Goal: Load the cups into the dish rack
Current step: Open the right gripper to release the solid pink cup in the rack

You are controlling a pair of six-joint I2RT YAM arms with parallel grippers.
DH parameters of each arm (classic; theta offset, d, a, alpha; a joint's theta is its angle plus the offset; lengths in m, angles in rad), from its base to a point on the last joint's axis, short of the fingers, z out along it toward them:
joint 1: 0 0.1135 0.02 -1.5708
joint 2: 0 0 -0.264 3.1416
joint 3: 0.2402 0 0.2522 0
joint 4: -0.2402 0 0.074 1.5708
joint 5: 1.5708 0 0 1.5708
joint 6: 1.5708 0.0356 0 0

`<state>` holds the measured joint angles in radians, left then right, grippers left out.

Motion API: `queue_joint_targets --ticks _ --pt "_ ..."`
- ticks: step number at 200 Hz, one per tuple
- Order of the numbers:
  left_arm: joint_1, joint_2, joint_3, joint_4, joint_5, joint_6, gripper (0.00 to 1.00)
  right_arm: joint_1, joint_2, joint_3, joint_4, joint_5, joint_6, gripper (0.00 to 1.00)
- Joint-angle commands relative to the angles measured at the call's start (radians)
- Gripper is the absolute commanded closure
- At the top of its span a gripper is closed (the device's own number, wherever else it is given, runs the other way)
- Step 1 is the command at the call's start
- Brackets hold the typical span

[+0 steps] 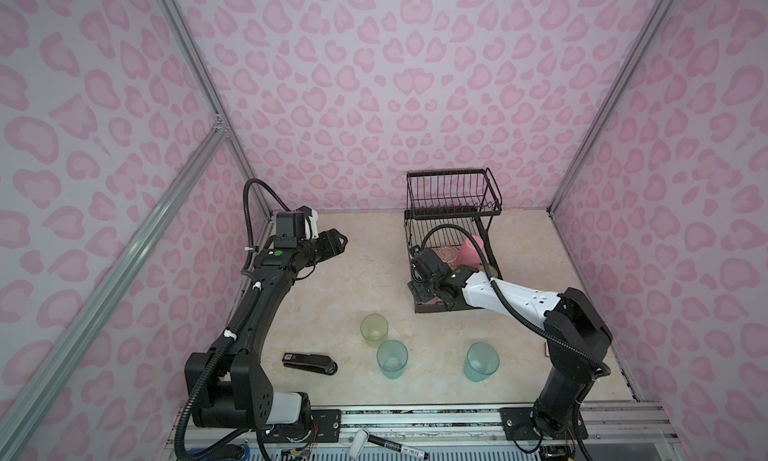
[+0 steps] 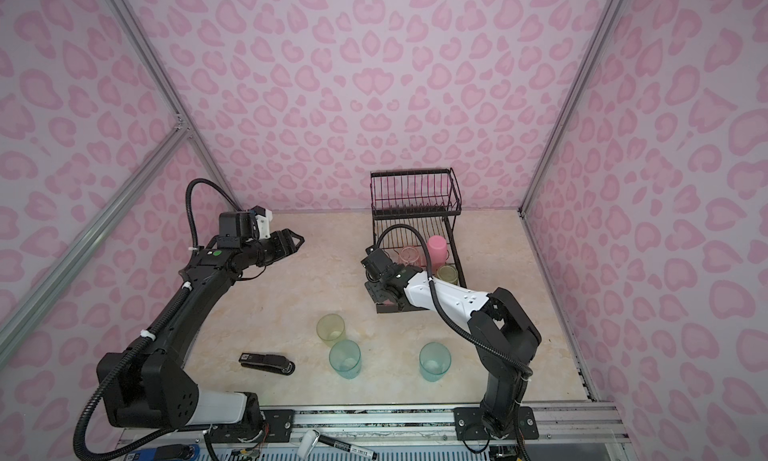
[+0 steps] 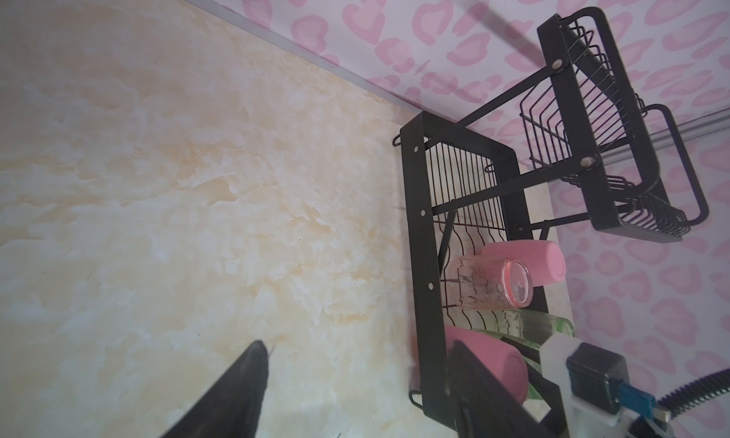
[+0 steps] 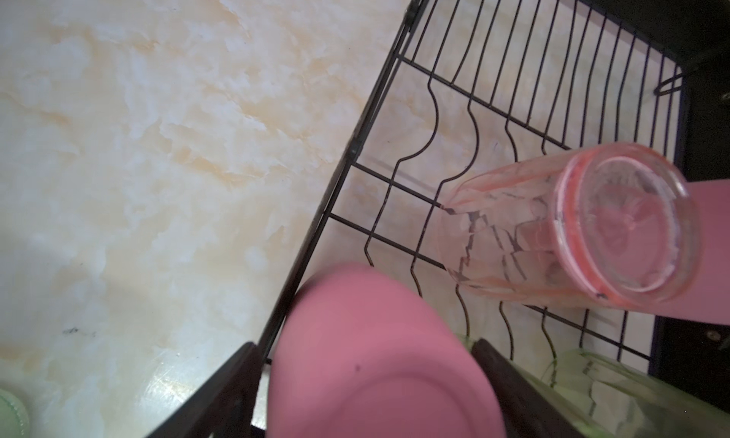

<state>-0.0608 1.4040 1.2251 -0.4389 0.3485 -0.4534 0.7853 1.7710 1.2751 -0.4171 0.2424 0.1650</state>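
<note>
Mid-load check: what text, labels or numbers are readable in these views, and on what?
No text is legible anywhere.
Stapler: white code label, too small to read.
Marker pen: printed band, blurred.
Green sticker on the left arm: no writing visible.

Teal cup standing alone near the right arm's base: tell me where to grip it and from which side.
Take the teal cup at its rim from straight above, pinching the wall with one side inside the mouth and one outside. It stands upright, mouth up, with bare table all round, so a vertical approach looks unobstructed. Its smooth, round, tapered wall would probably slip in a side pinch.
</note>
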Motion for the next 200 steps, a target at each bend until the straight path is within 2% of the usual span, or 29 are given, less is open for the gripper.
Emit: queue_joint_targets --ticks 1,77,139,179,200 --pt "0.000 -0.012 -0.003 0.033 0.009 0.004 0.26 0.002 -0.014 0.004 -0.006 0.008 -0.004 0.15" --pt "-0.002 -0.016 -0.003 0.021 -0.015 0.011 0.26 0.003 -0.086 0.016 -0.014 -0.005 -0.010 0.13" --pt "-0.052 -0.002 0.033 -0.063 -0.080 0.035 0.25 0.002 -0.173 -0.013 -0.005 -0.025 0.016 0.13" --pt "-0.085 -0.063 -0.020 -0.110 -0.118 0.042 0.26 -0.007 -0.270 -0.057 -0.017 -0.025 0.060 0.18" --pt "-0.137 -0.108 -0.063 -0.155 -0.205 0.049 0.26 -0.029 -0.335 -0.109 -0.010 -0.032 0.099 0.22"
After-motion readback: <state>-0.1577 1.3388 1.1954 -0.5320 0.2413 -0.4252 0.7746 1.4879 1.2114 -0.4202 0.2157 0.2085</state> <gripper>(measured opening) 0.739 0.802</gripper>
